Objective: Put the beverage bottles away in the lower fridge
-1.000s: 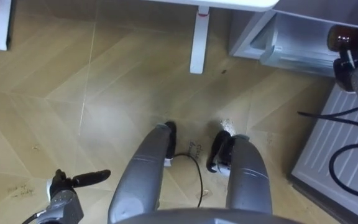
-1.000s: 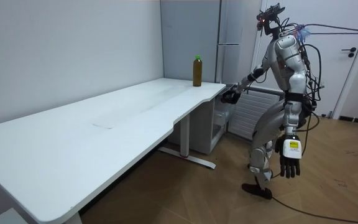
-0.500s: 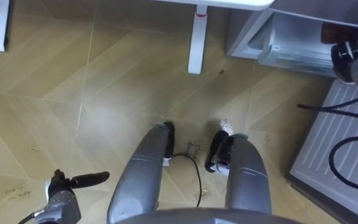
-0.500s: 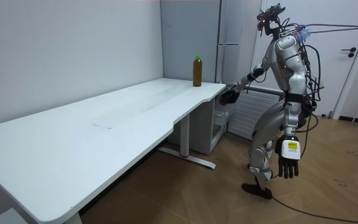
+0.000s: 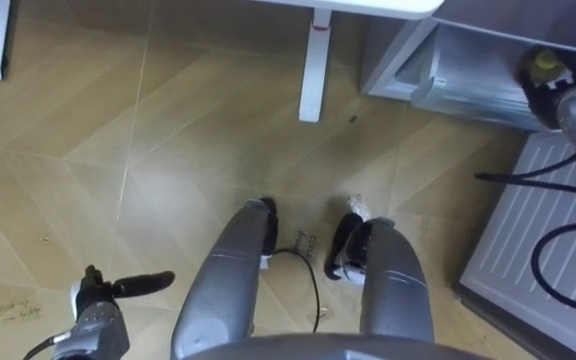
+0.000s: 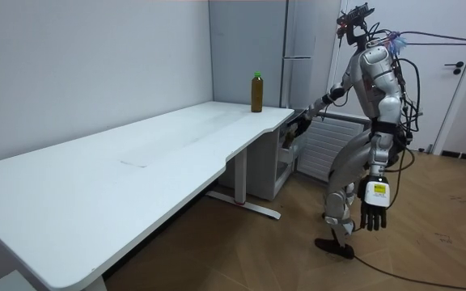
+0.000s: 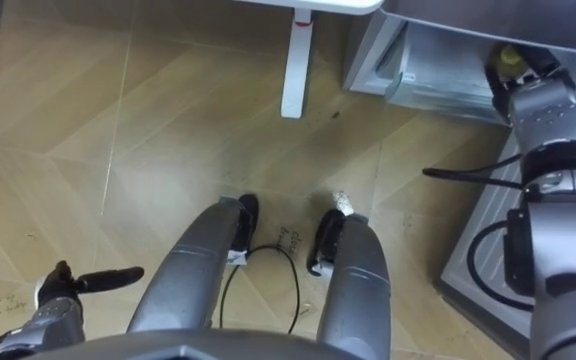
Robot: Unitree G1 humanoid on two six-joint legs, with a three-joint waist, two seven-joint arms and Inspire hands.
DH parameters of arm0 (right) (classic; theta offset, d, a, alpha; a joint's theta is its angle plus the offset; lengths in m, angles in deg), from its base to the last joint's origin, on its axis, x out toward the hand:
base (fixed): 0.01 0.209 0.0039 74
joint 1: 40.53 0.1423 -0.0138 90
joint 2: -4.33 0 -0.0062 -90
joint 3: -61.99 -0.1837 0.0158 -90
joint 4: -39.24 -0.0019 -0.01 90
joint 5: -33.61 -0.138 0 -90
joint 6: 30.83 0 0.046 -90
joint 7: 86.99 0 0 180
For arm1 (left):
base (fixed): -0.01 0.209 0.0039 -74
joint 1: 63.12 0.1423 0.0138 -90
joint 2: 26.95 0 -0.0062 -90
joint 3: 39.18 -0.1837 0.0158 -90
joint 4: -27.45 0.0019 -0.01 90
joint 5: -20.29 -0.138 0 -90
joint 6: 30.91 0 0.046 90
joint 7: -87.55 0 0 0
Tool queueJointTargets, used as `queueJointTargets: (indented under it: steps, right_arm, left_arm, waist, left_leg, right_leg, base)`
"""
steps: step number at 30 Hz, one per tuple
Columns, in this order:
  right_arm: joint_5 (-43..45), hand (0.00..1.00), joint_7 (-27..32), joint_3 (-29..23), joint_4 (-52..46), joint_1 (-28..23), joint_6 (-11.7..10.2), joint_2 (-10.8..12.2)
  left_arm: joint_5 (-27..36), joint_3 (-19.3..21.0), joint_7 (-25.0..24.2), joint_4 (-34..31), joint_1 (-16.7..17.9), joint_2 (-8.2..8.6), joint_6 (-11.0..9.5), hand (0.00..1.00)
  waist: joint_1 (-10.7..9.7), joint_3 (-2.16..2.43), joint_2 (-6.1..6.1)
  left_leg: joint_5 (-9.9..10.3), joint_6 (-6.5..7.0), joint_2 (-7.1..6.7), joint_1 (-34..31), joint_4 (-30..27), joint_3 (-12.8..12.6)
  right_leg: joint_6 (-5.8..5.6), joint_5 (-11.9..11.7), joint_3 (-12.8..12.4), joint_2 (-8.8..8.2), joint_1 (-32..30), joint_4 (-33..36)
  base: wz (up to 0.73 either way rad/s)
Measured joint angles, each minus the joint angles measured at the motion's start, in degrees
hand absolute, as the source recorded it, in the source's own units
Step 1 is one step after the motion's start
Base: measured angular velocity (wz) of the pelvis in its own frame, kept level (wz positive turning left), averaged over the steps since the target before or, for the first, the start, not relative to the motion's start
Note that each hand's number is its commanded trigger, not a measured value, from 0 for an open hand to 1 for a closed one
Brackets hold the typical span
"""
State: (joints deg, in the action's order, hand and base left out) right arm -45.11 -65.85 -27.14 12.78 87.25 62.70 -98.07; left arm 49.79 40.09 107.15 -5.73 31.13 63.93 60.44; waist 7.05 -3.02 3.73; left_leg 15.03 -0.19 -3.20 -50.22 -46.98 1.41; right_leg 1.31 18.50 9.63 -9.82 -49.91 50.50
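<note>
Right-hand fingers (image 5: 536, 88): opening round a dark bottle with a yellow-green cap (image 7: 509, 58), the cap being seen between them. The right hand (image 7: 525, 86) is held out in front of the robot, at the open front of the lower compartment (image 5: 463, 75) of a tall grey fridge (image 6: 298, 48). The bottle is thus being let go at that opening; whether it rests on anything inside cannot be told.

Left-hand fingers (image 5: 144, 284): straight and apart, with nothing held. The left hand (image 5: 96, 306) is hung at the robot's side, above the wooden floor (image 5: 168, 150).

A white ribbed panel (image 5: 538, 230) is seen just beside the opening, below the right arm.

The robot is shown standing on the floor, facing the fridge, near the corner of a long white tabletop (image 6: 136, 162). A brown bottle with a green cap (image 6: 256, 92) is stood upright on the far end of that tabletop, near the fridge and well apart from both hands.
</note>
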Motion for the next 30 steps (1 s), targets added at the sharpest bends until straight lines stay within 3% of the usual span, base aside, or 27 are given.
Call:
queueJointTargets:
  steps: [19,26,30]
  right_arm:
    - [-1.8,0.0,-2.8,3.0,0.3,-2.5,-0.6,0.0]
    - [-1.7,0.0,-5.2,3.4,4.1,-3.7,-0.2,0.0]
    - [0.3,0.0,-7.8,3.6,5.6,-5.0,0.4,0.1]
  left_arm:
    - [0.3,-3.4,-2.6,-1.7,1.9,-0.03,1.4,0.0]
    - [0.3,-2.6,-4.0,-1.6,1.0,-0.04,1.1,0.0]
    - [0.3,-1.8,-5.4,-1.1,0.8,0.0,0.6,0.0]
  waist:
    - [1.5,-0.01,-0.04]
    - [3.1,-0.06,-0.02]
    - [2.9,-0.07,-0.02]
  left_leg:
    - [0.4,-0.63,0.69,2.5,-0.1,0.1]
    - [0.3,-0.7,1.33,6.7,2.5,0.1]
    - [0.3,-0.67,1.36,9.4,4.5,0.4]
  right_leg:
    - [0.3,0.2,0.4,0.51,2.8,-0.3]
    - [0.28,-0.4,0.7,1.08,7.2,-3.7]
    - [0.29,-0.8,1.6,0.98,10.2,-6.0]
  base:
    - [0.0]
    - [-0.05]
    - [-0.01]
